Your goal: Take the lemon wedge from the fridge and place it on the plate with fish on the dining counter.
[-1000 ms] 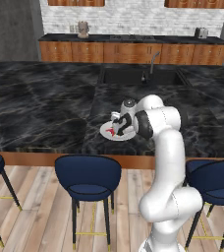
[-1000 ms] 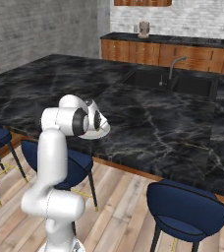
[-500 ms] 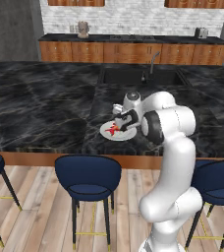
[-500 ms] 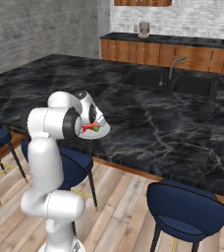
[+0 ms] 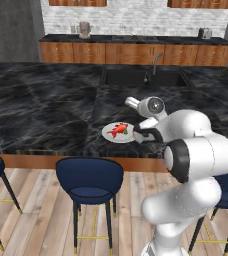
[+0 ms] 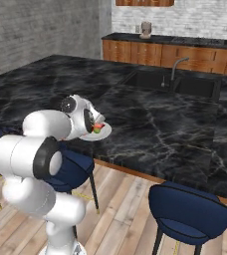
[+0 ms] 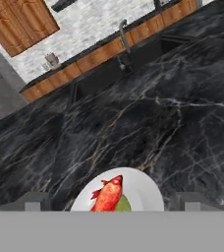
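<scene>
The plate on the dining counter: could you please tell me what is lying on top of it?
On the plate lies a red-orange fish, with a yellowish-green lemon wedge beside it. The lower part of the plate is cut off in the hand view, so the rest of the wedge cannot be seen.

Kitchen bg: white brick wall (image 5: 136, 20) at the back w/ wood wall cabinets (image 5: 198, 3) up top. Below it a run of wood base cabinets (image 5: 131, 53) under a dark top, w/ a small jar-ish thing (image 5: 84, 29) on it, too blurry to ID. Sink (image 5: 141, 77) w/ a curved faucet (image 5: 156, 62) set in the black marble. Navy stools (image 5: 89, 182) on a light wood plank floor (image 5: 41, 220). Grey brick wall (image 6: 36, 30) on the left side.
</scene>
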You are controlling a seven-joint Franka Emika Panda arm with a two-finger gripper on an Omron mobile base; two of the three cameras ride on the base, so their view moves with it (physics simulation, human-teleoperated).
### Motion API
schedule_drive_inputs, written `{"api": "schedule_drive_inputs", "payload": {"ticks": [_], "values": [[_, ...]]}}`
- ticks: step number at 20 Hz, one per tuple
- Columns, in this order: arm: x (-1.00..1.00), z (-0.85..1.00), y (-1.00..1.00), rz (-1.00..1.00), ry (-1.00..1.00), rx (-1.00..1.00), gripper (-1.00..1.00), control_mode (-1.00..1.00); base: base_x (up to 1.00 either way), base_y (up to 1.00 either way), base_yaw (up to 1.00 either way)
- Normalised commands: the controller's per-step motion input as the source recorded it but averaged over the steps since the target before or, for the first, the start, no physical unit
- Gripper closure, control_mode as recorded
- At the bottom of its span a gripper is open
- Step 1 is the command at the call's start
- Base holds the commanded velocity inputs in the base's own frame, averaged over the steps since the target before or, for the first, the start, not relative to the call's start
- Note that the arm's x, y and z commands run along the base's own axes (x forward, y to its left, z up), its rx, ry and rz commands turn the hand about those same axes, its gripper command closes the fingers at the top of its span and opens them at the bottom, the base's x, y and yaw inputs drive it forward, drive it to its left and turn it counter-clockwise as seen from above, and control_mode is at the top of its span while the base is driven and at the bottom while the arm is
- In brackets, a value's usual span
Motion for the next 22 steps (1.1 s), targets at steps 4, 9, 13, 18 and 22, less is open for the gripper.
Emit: {"api": "schedule_drive_inputs", "payload": {"ticks": [4, 9, 13, 18, 22], "values": [[-1.0, 0.96, 0.01, -0.02, -0.5, -0.04, -1.0, -1.0, 0.0, 0.0, 0.0], [-1.0, 0.98, 0.05, -0.02, -0.5, -0.06, -1.0, -1.0, 0.0, 0.0, 0.0], [-1.0, 1.0, 0.01, -0.05, -0.38, 0.0, -1.0, -1.0, 0.0, 0.0, 0.0], [-1.0, 1.0, 0.0, -0.02, -0.39, 0.0, -1.0, -1.0, 0.0, 0.0, 0.0], [-1.0, 1.0, 0.0, 0.0, -0.45, 0.0, -1.0, -1.0, 0.0, 0.0, 0.0]]}}
